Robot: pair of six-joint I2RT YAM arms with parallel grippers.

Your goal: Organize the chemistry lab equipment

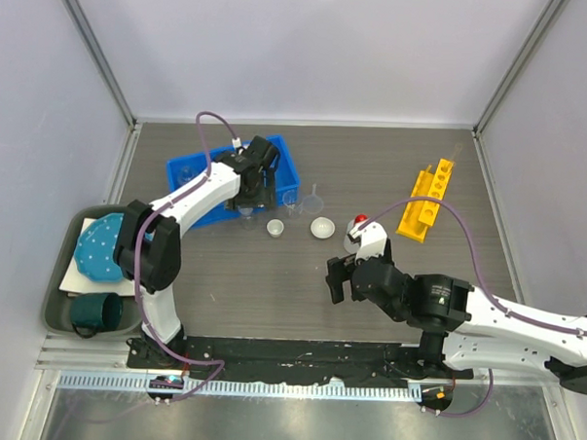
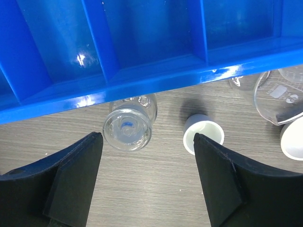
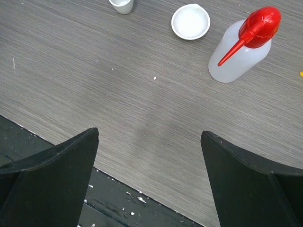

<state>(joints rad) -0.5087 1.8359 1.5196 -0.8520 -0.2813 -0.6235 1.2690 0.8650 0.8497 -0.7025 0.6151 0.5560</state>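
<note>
Left gripper (image 2: 147, 177) jaws apart, glass vial (image 2: 128, 128) just ahead, blue bin (image 2: 142, 78) wall beyond, right gripper (image 3: 150, 165) jaws apart over bare table (image 3: 118, 85), squeeze bottle (image 3: 239, 52) ahead-right

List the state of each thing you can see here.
Left end effector: open, empty
Right end effector: open, empty
Bottle: upright, capped
Dish: upright, empty
Vial: upright, empty, outside the bin
Cup: upright, empty
Bin: compartments in left wrist view empty

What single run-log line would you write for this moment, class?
left end effector: open, aimed at glass vial by blue bin | right end effector: open, empty, short of squeeze bottle
</note>
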